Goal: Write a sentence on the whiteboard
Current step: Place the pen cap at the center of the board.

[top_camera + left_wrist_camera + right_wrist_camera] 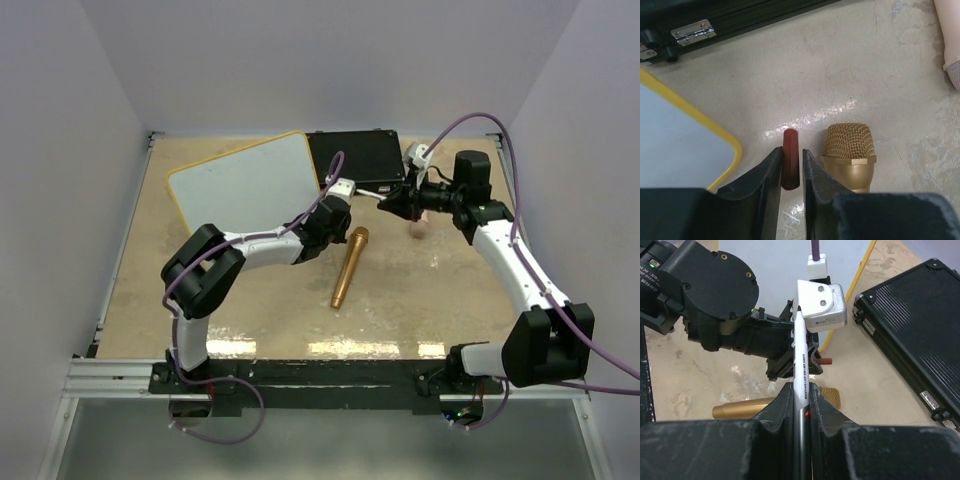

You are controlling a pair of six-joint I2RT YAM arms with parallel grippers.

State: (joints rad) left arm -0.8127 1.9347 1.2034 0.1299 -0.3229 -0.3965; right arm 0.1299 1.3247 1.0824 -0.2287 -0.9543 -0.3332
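Note:
The whiteboard (245,185) lies at the back left, yellow-framed; its face shows no writing, so the sentence is not in view. Its corner shows in the left wrist view (675,140). My left gripper (791,152) is opening around a small red-brown marker cap (790,160), low over the table beside the board's near right corner. My right gripper (800,387) is shut on a white marker (800,347) that points at the left wrist's white camera mount; its tip shows in front of it. In the top view the two grippers meet (345,205) (388,203) in front of the black case.
A black case (355,158) lies behind the grippers, to the right of the board. A gold microphone (350,266) lies on the table under the left gripper, its mesh head (849,155) beside the cap. A small pink object (418,226) sits under the right arm.

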